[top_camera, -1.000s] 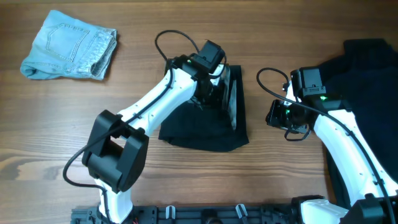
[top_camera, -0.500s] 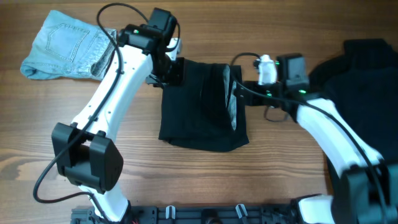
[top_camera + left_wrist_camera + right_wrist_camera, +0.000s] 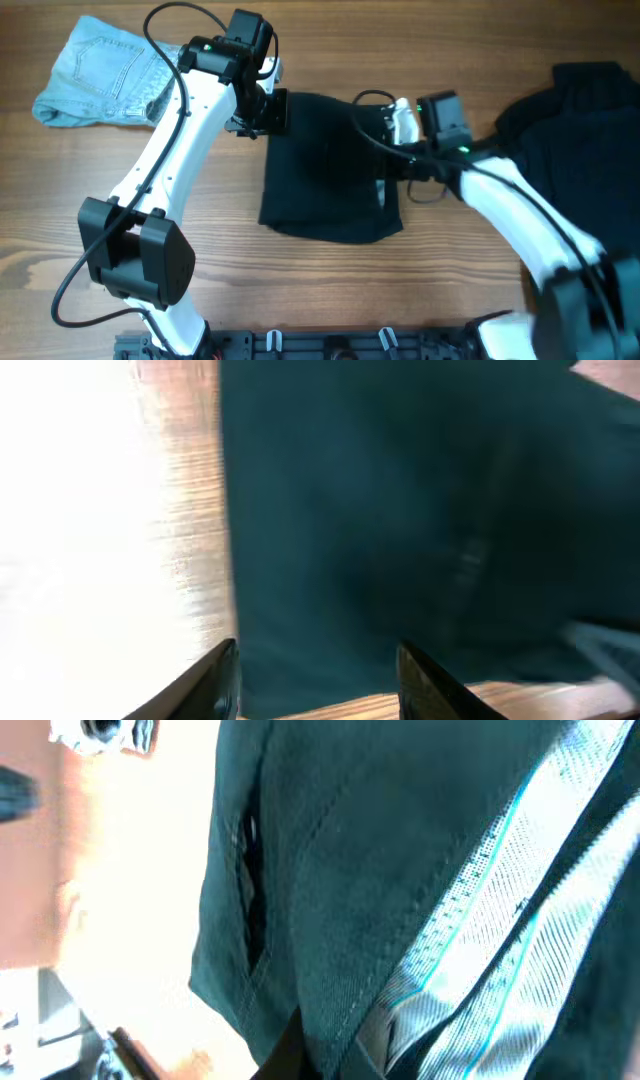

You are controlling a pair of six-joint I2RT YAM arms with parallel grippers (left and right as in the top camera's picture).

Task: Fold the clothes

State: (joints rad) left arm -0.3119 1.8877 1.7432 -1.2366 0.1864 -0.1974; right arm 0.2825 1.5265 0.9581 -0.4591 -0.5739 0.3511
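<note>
One black garment (image 3: pixel 325 170) lies mid-bench, apparently folded, and the denim piece (image 3: pixel 110 70) sits folded at the far-left corner. A black pile (image 3: pixel 590 120) at the right edge awaits folding. The left fingers (image 3: pixel 222 678) gape over the garment; whether the right fingers (image 3: pixel 395 115) grip it I cannot tell.

We show a wooden table (image 3: pixel 330 290), its brown grain running left to right across the overhead frame. Along the bottom edge we note a black rail (image 3: pixel 330 348) with small brackets.

White arm links (image 3: pixel 165 140), blk joints (image 3: pixel 140 262), green LED (image 3: pixel 463 150)
</note>
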